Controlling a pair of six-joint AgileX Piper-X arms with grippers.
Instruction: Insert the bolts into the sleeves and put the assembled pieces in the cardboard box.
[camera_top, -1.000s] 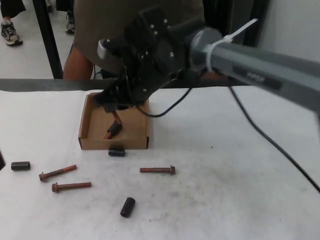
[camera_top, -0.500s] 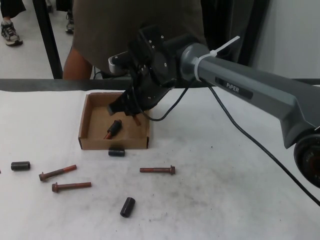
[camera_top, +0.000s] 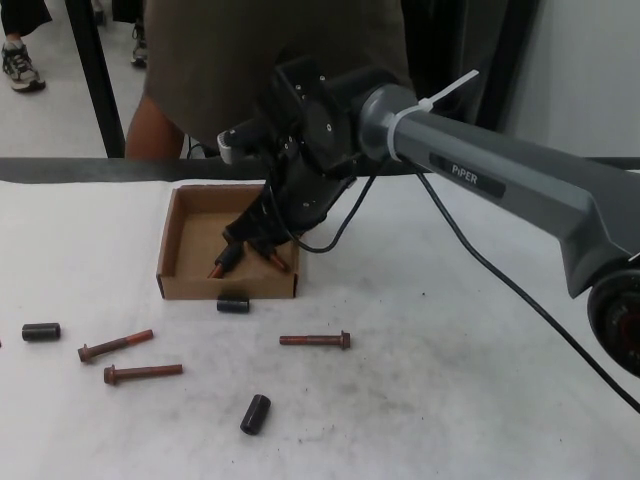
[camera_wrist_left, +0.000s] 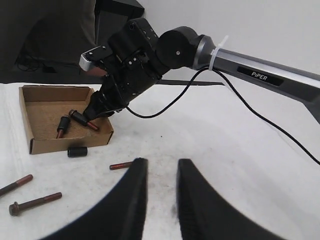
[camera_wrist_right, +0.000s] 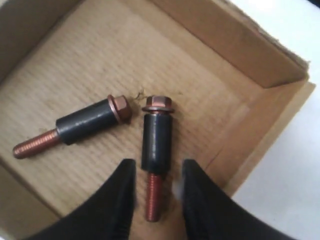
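Right tool (camera_wrist_right: 159, 164), fingers spread, hangs over the cardboard box (camera_wrist_right: 260, 65). A sleeved bolt (camera_wrist_right: 156, 140) lies between its fingers near the box's near right corner, beside a second assembled piece (camera_wrist_right: 85, 122). Left tool (camera_wrist_left: 161, 162), also spread, hovers over the desk (camera_wrist_left: 240, 165).

- I read the cardboard box (camera_wrist_right: 240, 55) as raw brown corrugated card, matt, with a ribbed floor.
- The bolts (camera_wrist_right: 159, 104) are coppery metal with a dull sheen and threaded shanks.
- The sleeves (camera_wrist_right: 156, 142) are black, smooth and matt.
- The right gripper (camera_wrist_right: 159, 167) has smooth, black, plastic-looking fingers (camera_wrist_right: 122, 200).
- The bench cover (camera_top: 450, 390) is white, matt and grey-scuffed.
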